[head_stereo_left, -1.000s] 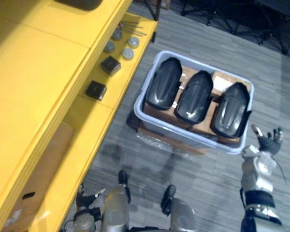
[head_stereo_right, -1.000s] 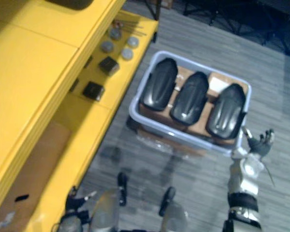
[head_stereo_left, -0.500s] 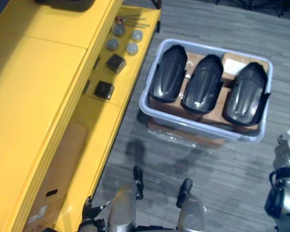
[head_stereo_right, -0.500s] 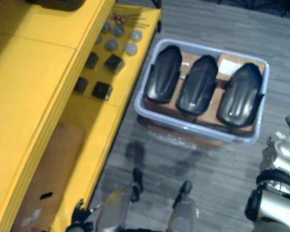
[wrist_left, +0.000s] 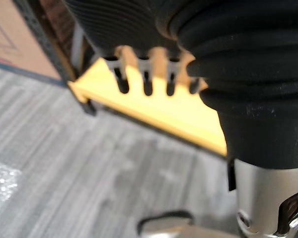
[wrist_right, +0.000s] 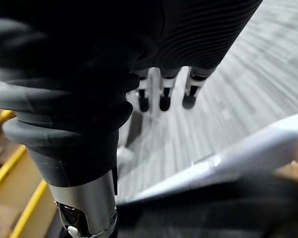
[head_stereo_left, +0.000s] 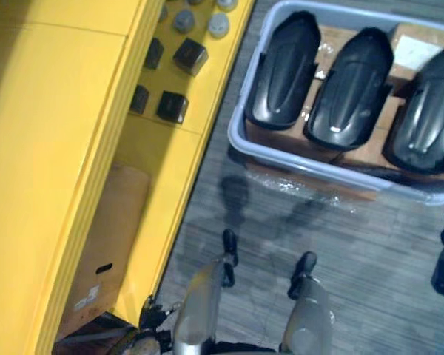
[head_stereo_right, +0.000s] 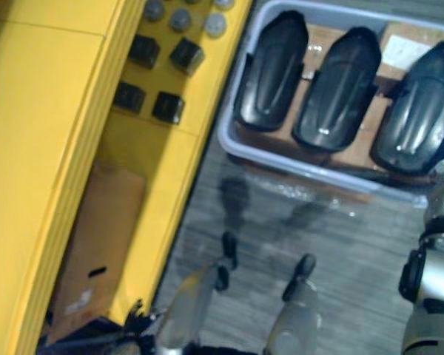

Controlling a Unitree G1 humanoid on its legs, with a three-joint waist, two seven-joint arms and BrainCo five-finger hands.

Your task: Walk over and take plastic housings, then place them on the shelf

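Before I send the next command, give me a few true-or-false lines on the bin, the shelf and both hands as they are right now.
1. Three plastic housings lie side by side in the grey bin. True.
2. The right hand grips a housing. False: its fingers hang straight and hold nothing.
3. Small black blocks sit on the yellow shelf. True.
4. The bin stands on the shelf. False: it stands beside the shelf.
5. The left hand is open and empty. True.

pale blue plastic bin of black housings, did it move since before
No. The pale blue plastic bin keeps its place beside the yellow shelf; the camera shifted.
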